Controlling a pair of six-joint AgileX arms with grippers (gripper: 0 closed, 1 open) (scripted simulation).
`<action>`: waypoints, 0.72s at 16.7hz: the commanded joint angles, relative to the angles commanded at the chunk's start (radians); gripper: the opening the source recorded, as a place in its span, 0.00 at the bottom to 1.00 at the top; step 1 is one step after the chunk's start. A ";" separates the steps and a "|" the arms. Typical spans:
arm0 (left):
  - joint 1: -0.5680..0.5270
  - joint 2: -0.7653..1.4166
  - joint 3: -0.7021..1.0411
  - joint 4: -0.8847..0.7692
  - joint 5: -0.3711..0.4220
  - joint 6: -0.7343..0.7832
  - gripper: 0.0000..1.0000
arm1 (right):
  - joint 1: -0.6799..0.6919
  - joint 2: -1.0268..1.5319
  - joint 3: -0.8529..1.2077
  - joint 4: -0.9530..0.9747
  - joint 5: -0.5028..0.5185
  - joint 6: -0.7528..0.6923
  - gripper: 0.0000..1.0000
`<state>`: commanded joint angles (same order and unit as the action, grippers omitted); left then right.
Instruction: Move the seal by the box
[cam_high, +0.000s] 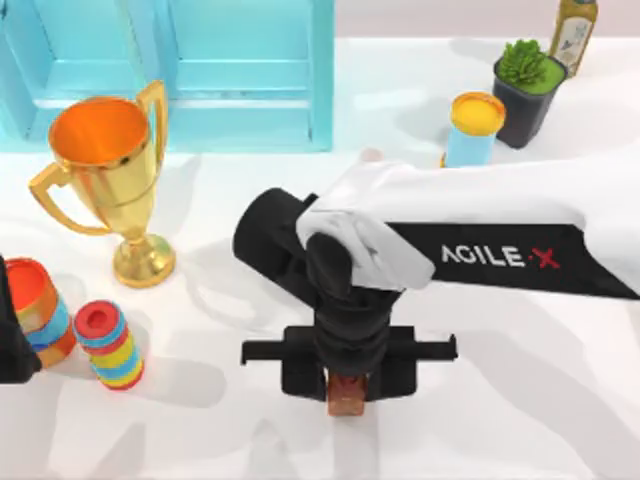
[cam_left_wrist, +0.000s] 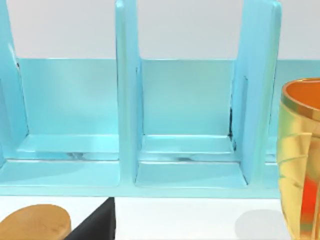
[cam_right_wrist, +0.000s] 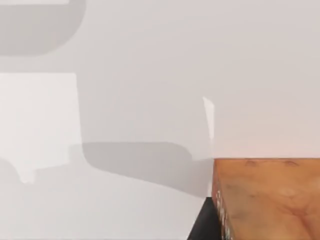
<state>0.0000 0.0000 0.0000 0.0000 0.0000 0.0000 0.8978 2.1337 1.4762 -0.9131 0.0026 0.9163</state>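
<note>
**Seal under the right gripper, well short of the box**

Seal (cam_high: 346, 392), a small reddish-brown block with a mottled, stone-like face, sits low on the white surface (cam_high: 520, 400), well in front of the turquoise box (cam_high: 240, 90) and to the right of the striped cylinder (cam_high: 110, 345). The right gripper (cam_high: 348, 372) is directly over it, black body straddling the block. Whether its fingers have closed on the block I cannot tell; the right wrist view shows the seal's orange-brown side (cam_right_wrist: 265, 200) very close, with a dark edge beside it.

By my judgement this is the grasp step, with the carry to the box not yet done. The next move calls for a firm hold on the flat sides, a lift, and travel toward the box, staying right of the gold trophy (cam_high: 105, 170) that stands just before it.

The box is smooth, glossy and partitioned into open bays (cam_left_wrist: 185, 115). The trophy is shiny metal, curved and handled. The left arm (cam_high: 15, 320) is parked at the surface's left edge, beside the cylinder.
</note>
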 joint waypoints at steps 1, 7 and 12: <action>0.000 0.000 0.000 0.000 0.000 0.000 1.00 | 0.000 0.000 0.000 0.000 0.000 0.000 0.00; 0.000 0.000 0.000 0.000 0.000 0.000 1.00 | -0.003 -0.002 0.002 -0.003 0.000 0.001 0.00; 0.000 0.000 0.000 0.000 0.000 0.000 1.00 | -0.002 -0.039 0.072 -0.114 -0.001 -0.001 0.00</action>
<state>0.0000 0.0000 0.0000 0.0000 0.0000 0.0000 0.8963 2.0946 1.5479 -1.0272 0.0019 0.9152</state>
